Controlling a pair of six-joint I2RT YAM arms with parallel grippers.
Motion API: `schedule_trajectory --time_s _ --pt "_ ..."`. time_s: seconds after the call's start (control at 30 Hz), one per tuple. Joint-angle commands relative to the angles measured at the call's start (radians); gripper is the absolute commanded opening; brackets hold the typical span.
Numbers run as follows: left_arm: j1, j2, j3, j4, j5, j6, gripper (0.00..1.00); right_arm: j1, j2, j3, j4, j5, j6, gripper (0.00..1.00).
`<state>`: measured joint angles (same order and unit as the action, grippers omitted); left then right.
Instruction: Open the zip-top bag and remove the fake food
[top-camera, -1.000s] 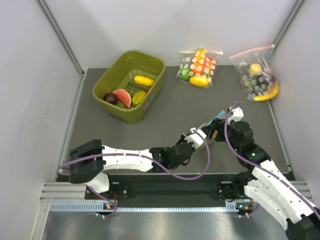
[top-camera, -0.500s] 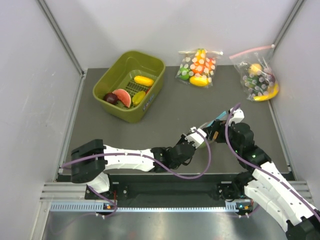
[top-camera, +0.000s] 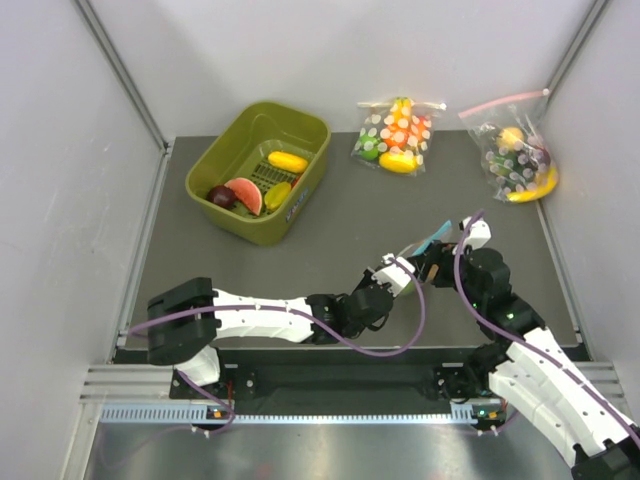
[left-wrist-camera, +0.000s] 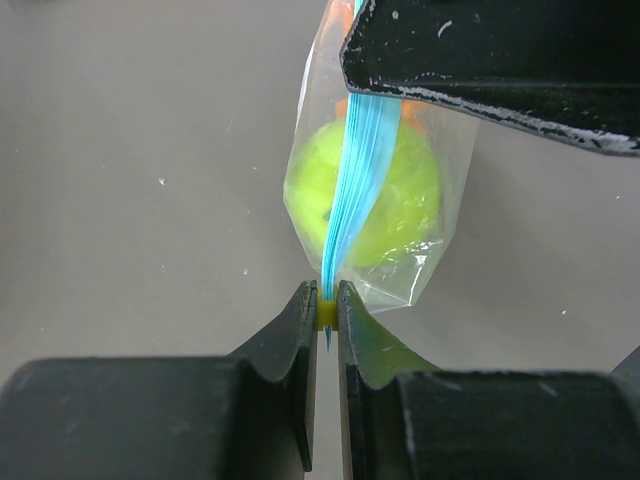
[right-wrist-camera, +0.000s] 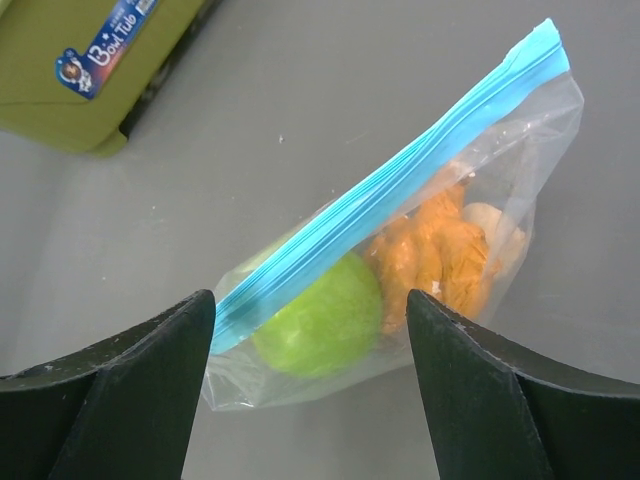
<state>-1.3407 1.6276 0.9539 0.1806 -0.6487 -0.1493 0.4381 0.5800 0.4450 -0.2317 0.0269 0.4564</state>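
Note:
The zip-top bag (right-wrist-camera: 500, 160) is a small clear pouch with a light-blue zip strip (right-wrist-camera: 400, 170), hanging just above the table. Inside it the fake food shows as a round green fruit (right-wrist-camera: 320, 320) and orange pieces (right-wrist-camera: 440, 250). My left gripper (left-wrist-camera: 327, 300) is shut on the near end of the strip (left-wrist-camera: 355, 180), with a small yellow bit pinched between its tips. The right gripper (right-wrist-camera: 310, 300) is open, its fingers standing either side of the bag without touching it. In the top view the bag (top-camera: 432, 240) sits between the left gripper (top-camera: 405, 275) and the right gripper (top-camera: 440, 265).
An olive-green tub (top-camera: 262, 232) with yellow, red and purple toy pieces stands at the back left. Two dotted bags with pink strips lie at the back, one in the middle (top-camera: 395, 135) and one at the right wall (top-camera: 515, 160). Walls close in both sides.
Both arms have barely moved, with the bag between them. The left grip on the strip and the right jaws' opening look the same.

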Motion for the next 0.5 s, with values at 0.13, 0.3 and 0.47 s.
schedule_trajectory --time_s 0.13,0.3,0.47 --pt "0.000 -0.011 0.040 0.003 -0.026 -0.018 0.00 0.010 0.021 -0.015 0.034 -0.001 0.004 0.74" --pt "0.000 -0.017 0.034 0.010 -0.020 -0.018 0.00 0.008 0.041 -0.032 0.052 0.005 0.002 0.64" --pt "0.000 -0.018 0.031 0.005 -0.026 -0.026 0.00 0.010 0.052 -0.035 0.071 0.001 0.005 0.40"
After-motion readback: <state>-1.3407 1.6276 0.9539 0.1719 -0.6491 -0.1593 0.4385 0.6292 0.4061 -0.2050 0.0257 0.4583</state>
